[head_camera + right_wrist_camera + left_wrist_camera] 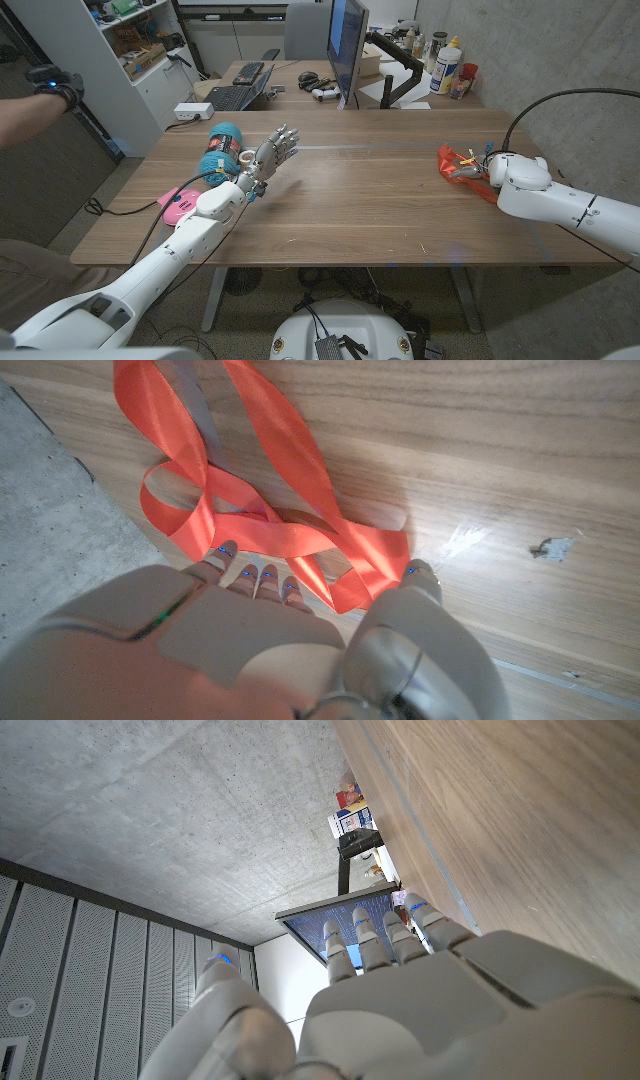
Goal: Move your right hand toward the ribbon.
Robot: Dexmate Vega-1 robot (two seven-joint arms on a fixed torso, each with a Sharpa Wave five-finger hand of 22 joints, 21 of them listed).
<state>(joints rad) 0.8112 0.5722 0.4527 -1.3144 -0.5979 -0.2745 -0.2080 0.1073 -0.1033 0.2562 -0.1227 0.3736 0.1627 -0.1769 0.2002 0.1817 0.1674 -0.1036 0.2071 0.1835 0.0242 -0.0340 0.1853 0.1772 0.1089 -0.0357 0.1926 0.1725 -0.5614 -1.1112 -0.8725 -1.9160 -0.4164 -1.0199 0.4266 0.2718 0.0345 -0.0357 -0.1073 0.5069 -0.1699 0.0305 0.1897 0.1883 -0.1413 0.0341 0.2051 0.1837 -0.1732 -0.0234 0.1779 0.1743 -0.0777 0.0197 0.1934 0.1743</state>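
From the head view, the right hand (492, 172) is down on the wooden bench (380, 210), right at the ribbon (458, 165). The orange ribbon lies in a heap just past the hand's fingertips, touching them. The right hand is fully open. The left hand (272, 153) is held up over the bench with its fingers straight and a little apart, and it holds nothing. A teal roll (220, 145) sits just beside the left hand. A person's hand (55, 85) in a dark glove shows well away from it.

In the left wrist view, the left hand (400, 980) has its fingers (385, 935) straight out, with nothing in them.

In the right wrist view, the right hand (300, 630) is over the ribbon (250, 520). Its fingertips (255, 575) touch the orange loops, and its thumb (420, 575) is at the other side of them. The hand does not grip the ribbon.
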